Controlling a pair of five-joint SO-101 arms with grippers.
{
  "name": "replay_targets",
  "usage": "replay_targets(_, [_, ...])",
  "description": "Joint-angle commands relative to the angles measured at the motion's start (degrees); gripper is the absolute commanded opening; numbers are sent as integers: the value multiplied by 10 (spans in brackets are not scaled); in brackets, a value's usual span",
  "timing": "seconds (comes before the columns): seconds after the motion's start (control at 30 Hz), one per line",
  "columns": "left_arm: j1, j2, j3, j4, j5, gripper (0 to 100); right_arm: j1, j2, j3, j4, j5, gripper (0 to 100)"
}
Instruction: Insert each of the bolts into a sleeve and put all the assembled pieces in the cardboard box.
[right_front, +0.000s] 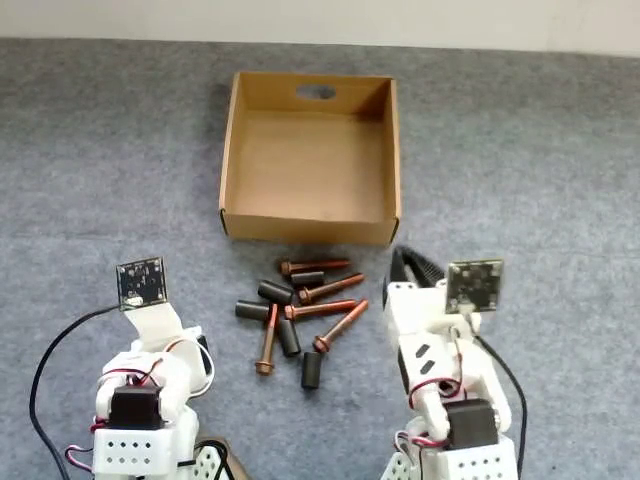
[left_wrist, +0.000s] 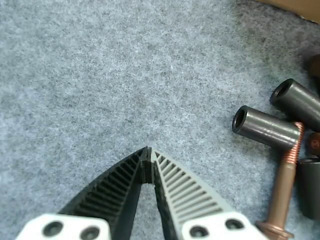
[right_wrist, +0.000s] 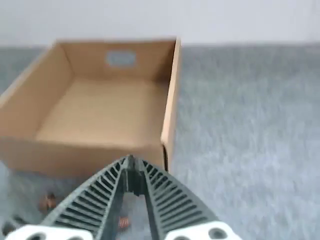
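Several copper bolts and dark sleeves lie loose in a heap on the grey carpet in front of the cardboard box, which holds nothing. My left gripper is shut and holds nothing, over bare carpet left of the heap, with two sleeves and a bolt close by. Right of the heap, my right gripper is shut with nothing in it, pointing at the box's front wall; its arm sits just below the box's front right corner.
The grey carpet covers the whole work area, with open room left and right of the box. A black cable loops beside the left arm's base.
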Motion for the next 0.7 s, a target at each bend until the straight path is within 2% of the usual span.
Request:
replay_targets(0.0, [-4, 0, 10, 2, 0, 8, -7, 0, -118, -13, 6, 6])
replay_targets(0.33, [-4, 0, 10, 2, 0, 8, -7, 26, -306, -13, 7, 6])
replay_targets(0.47, [-4, 0, 10, 2, 0, 8, -7, 125, -393, -13, 38, 6])
replay_targets(0.67, [-4, 0, 10, 2, 0, 8, -7, 305, -552, -13, 39, 6])
